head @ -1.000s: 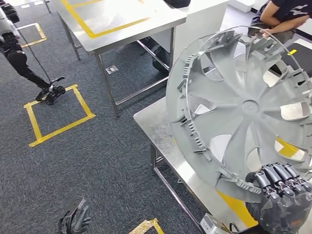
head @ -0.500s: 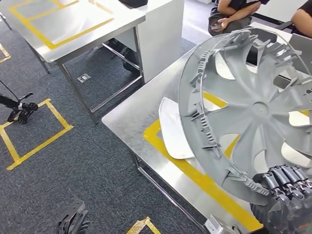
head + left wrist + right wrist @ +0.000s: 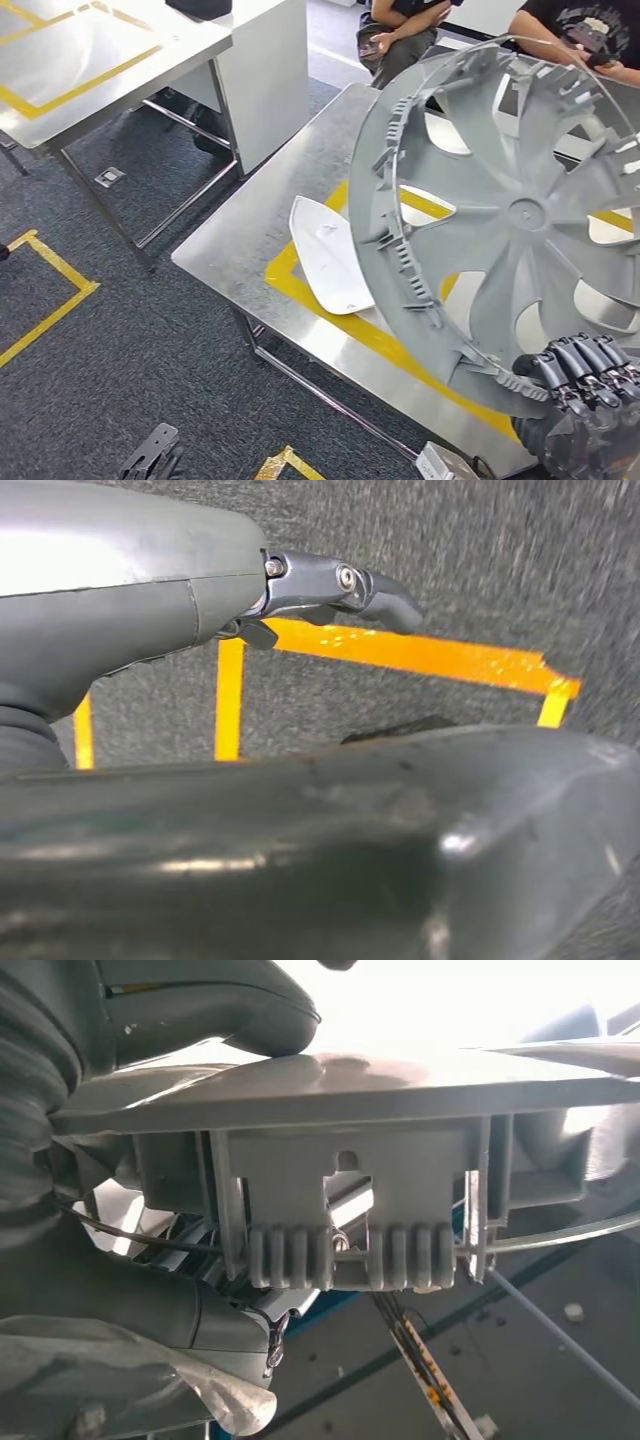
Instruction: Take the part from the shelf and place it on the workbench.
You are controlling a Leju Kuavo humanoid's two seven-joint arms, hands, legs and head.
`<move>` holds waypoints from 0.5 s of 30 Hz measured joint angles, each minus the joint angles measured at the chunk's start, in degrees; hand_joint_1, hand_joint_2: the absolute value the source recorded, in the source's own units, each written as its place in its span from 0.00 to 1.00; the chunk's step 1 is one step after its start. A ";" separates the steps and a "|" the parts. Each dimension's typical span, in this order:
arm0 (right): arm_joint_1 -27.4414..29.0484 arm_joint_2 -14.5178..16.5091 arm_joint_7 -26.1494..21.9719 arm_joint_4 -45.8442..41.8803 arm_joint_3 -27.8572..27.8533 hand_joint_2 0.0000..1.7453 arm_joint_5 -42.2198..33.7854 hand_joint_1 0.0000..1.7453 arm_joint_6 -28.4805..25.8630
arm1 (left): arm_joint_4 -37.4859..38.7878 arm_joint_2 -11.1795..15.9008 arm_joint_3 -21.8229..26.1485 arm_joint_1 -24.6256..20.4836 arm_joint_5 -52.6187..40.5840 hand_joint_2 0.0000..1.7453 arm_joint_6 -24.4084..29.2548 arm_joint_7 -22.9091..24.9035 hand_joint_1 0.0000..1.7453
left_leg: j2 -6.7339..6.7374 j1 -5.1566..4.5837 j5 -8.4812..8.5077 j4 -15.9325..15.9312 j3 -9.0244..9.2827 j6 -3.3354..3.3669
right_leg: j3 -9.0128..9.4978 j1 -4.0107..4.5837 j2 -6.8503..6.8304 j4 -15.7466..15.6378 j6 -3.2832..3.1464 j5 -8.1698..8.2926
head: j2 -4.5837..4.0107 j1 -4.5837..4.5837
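The part is a large grey wheel cover (image 3: 521, 215), held up on edge over the steel workbench (image 3: 256, 225). My right hand (image 3: 585, 405) grips its lower rim at the bottom right of the head view. In the right wrist view the cover's clip-lined rim (image 3: 347, 1190) lies between the thumb (image 3: 211, 1005) and the fingers below. My left hand (image 3: 151, 460) hangs low over the carpet and holds nothing. The left wrist view has that hand (image 3: 151, 600) with a finger stretched out above yellow floor tape.
A white curved panel (image 3: 328, 255) lies on the workbench across a yellow tape outline (image 3: 302, 290). Two seated people (image 3: 400, 25) (image 3: 581, 30) are at its far side. A second steel table (image 3: 90, 60) and a white cabinet (image 3: 264, 70) stand to the left.
The whole picture has shifted left, so the camera has turned toward the workbench, which now lies nearer. The wheel cover stays in my right hand.
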 joint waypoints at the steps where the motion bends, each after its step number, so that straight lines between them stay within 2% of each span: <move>1: -0.19 -0.01 -0.31 0.06 0.11 1.00 -0.03 1.00 0.00 | 0.01 -0.01 -0.43 -0.01 0.44 0.00 0.02 -0.19 0.00 | 0.84 -0.05 0.01 0.02 -0.10 0.02 | -1.62 -0.03 -0.51 3.73 0.21 -1.62 | 0.00 0.00; 2: -0.27 -0.01 -0.58 0.15 0.21 1.00 -0.07 1.00 0.00 | 0.01 -0.02 -0.84 -0.05 0.81 0.00 0.03 -0.32 0.00 | 1.67 -0.08 0.01 0.05 -0.16 0.02 | -2.57 -0.06 -0.70 6.16 0.37 -2.34 | 0.00 0.00; 3: -0.29 -0.01 -0.83 0.25 0.28 1.00 -0.11 1.00 0.00 | 0.01 -0.03 -1.20 -0.16 1.16 0.00 0.03 -0.50 0.00 | 2.46 -0.08 0.00 0.08 -0.20 0.00 | -2.47 -0.08 -0.83 6.54 0.49 -1.99 | 0.00 0.01; 4: -0.30 -0.03 -1.03 0.35 0.35 1.00 -0.14 1.00 0.00 | 0.01 -0.05 -1.51 -0.32 1.45 0.00 0.03 -0.69 0.00 | 3.18 -0.08 -0.03 0.12 -0.20 -0.05 | -1.14 -0.09 -1.12 4.48 0.53 -0.65 | 0.00 0.01; 5: -0.34 -0.05 -1.19 0.42 0.43 1.00 -0.17 1.00 0.00 | 0.01 -0.07 -1.76 -0.50 1.65 0.00 0.03 -0.86 0.00 | 3.84 -0.07 -0.11 0.18 -0.15 -0.16 | 1.18 -0.09 -1.78 0.56 0.50 1.23 | 0.00 0.02; 7: -0.54 -0.09 -1.37 0.50 0.55 1.00 -0.20 1.00 0.00 | 0.01 -0.02 -2.07 -0.76 1.87 0.00 0.03 -1.05 0.00 | 4.90 -0.33 -0.35 0.42 -0.07 -0.61 | 5.58 0.20 -4.13 -7.16 0.04 3.43 | 0.00 0.01; 8: -0.66 -0.09 -1.41 0.53 0.58 1.00 -0.21 1.00 0.00 | 0.01 0.04 -2.19 -0.86 1.97 0.00 0.03 -1.06 0.00 | 5.37 -0.51 -0.45 0.56 -0.04 -0.88 | 6.69 0.33 -4.79 -9.11 -0.32 3.75 | 0.00 -0.03; 9: -0.75 -0.09 -1.42 0.57 0.61 1.00 -0.21 1.00 0.00 | 0.01 0.12 -2.31 -0.92 2.06 0.00 0.03 -1.06 0.00 | 5.86 -0.67 -0.50 0.66 -0.03 -1.13 | 6.95 0.49 -4.95 -9.68 -0.70 3.62 | 0.00 -0.07; 11: -0.78 -0.09 -1.49 0.66 0.65 1.00 -0.22 1.00 0.00 | 0.01 0.26 -2.55 -1.07 2.29 0.00 0.03 -1.12 0.00 | 6.51 -0.63 -0.69 0.85 -0.01 -1.65 | 6.73 0.42 -3.64 -9.63 -1.46 3.97 | 0.00 -0.12; 12: -0.80 -0.09 -1.55 0.69 0.67 1.00 -0.23 1.00 0.00 | 0.01 0.33 -2.69 -1.14 2.48 0.00 0.04 -1.20 0.00 | 5.82 -0.48 -1.22 1.36 -0.15 -1.94 | 6.64 0.34 -3.09 -9.67 -1.80 4.13 | 0.00 -0.16; 13: -0.84 -0.09 -1.63 0.71 0.68 1.00 -0.26 1.00 0.00 | -0.01 0.41 -2.84 -1.19 2.71 0.00 0.07 -1.30 0.00 | 4.58 -0.31 -2.41 2.91 -0.71 -2.23 | 6.61 0.23 -2.54 -9.75 -2.14 4.30 | 0.00 -0.22; 15: -0.97 -0.09 -1.79 0.75 0.70 1.00 -0.31 1.00 0.00 | -0.03 0.56 -3.16 -1.12 3.34 0.00 0.23 -1.51 0.00 | 1.80 -0.08 -6.30 9.70 -3.49 -2.62 | 6.54 0.16 -1.35 -9.80 -2.57 4.49 | 0.00 -0.35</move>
